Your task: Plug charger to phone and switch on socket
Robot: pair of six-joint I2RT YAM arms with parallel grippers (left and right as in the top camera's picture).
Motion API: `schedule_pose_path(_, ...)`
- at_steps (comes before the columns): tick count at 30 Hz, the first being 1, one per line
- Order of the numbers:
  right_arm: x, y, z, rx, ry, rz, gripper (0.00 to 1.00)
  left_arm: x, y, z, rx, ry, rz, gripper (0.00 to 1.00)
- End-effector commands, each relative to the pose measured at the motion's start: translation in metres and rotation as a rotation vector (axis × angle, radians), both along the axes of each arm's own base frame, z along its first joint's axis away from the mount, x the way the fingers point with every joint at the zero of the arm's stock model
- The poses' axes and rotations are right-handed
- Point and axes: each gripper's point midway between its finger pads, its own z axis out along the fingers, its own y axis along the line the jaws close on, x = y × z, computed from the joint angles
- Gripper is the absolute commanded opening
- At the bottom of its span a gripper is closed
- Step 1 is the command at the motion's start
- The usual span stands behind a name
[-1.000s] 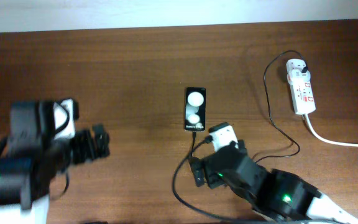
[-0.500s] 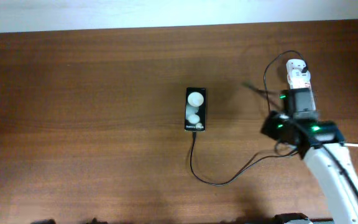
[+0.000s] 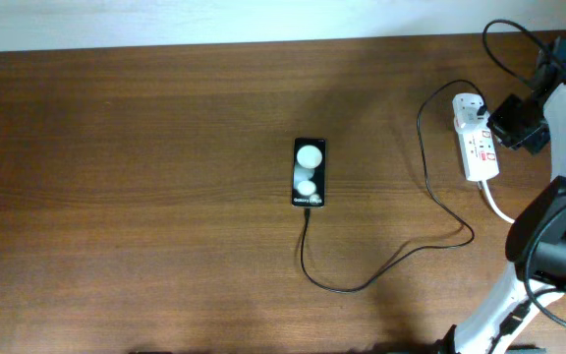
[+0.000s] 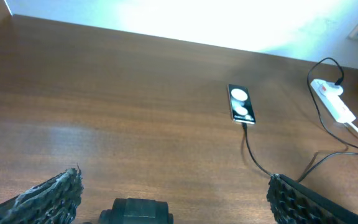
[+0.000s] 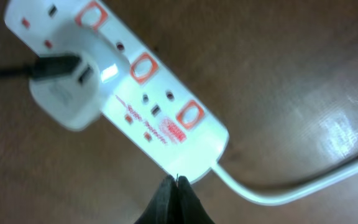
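The black phone point(image 3: 309, 172) lies flat mid-table, also seen in the left wrist view point(image 4: 240, 103). The thin black charger cable point(image 3: 342, 287) runs from the phone's near end in a loop to a white adapter point(image 5: 67, 93) plugged into the white socket strip point(image 3: 478, 140). My right gripper point(image 5: 175, 182) is shut and empty, its tips hovering over the cord end of the socket point(image 5: 148, 87), near a red switch point(image 5: 188, 116). In the overhead view the right gripper point(image 3: 507, 124) sits just right of the strip. My left gripper point(image 4: 174, 182) stands open over bare table, far from the phone.
The socket's thick white cord point(image 3: 529, 224) runs off toward the right table edge. The right arm point(image 3: 548, 226) rises along the right side. Dark wooden tabletop point(image 3: 145, 177) spreads to the left of the phone.
The right arm left the phone's near end, crossed over the socket and now sits at its right side, gripper gone from open to shut. The left arm has withdrawn from the overhead view.
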Motion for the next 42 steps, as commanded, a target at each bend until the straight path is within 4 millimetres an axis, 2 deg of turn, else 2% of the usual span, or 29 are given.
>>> schedule_pose_path(1,0.014,-0.009,-0.008,-0.01,-0.028,0.0,0.04,-0.013,0.002,-0.002,0.014,-0.07,-0.002,0.99)
schedule_pose_path(6,0.032,-0.016,-0.031,-0.02,-0.054,-0.005,0.04,-0.024,0.002,-0.004,0.012,-0.124,-0.002,0.99)
schedule_pose_path(8,0.039,-0.011,-0.047,0.027,-0.061,0.006,0.04,-0.024,0.002,-0.004,0.012,-0.124,-0.002,0.99)
schedule_pose_path(10,0.045,-0.008,-0.053,0.05,-0.078,0.01,0.04,-0.024,0.002,-0.004,0.011,-0.124,-0.001,0.99)
schedule_pose_path(18,0.059,-0.015,-0.05,0.036,-0.143,-0.046,0.04,-0.024,0.002,-0.004,0.012,-0.124,-0.002,0.99)
schedule_pose_path(21,0.059,-0.015,-0.057,0.044,-0.133,-0.062,0.04,-0.024,0.002,-0.004,0.012,-0.124,-0.002,0.99)
schedule_pose_path(22,0.058,-0.013,-0.068,0.056,-0.114,-0.063,0.04,-0.024,0.002,-0.004,0.012,-0.124,-0.002,0.99)
schedule_pose_path(28,0.066,-0.013,-0.066,0.06,-0.148,-0.058,0.04,-0.024,0.002,-0.004,0.011,-0.124,-0.001,0.99)
schedule_pose_path(30,0.066,-0.002,-0.071,0.11,-0.145,-0.044,0.04,-0.024,0.002,-0.004,0.012,-0.124,-0.002,0.99)
schedule_pose_path(31,0.068,0.012,-0.082,0.167,-0.134,-0.022,0.04,-0.024,0.002,-0.004,0.011,-0.124,-0.001,0.99)
schedule_pose_path(33,0.059,0.042,-0.118,0.217,-0.035,0.011,0.04,-0.024,0.002,-0.004,0.011,-0.124,-0.001,0.99)
schedule_pose_path(34,0.055,0.048,-0.123,0.227,-0.008,0.017,0.04,-0.024,0.002,-0.004,0.012,-0.124,-0.002,0.99)
schedule_pose_path(38,0.052,0.068,-0.121,0.302,0.007,0.038,0.04,-0.024,0.002,-0.004,0.011,-0.124,-0.001,0.99)
schedule_pose_path(42,0.048,0.07,-0.121,0.31,0.022,0.04,0.04,-0.024,0.002,-0.004,0.012,-0.124,-0.002,0.99)
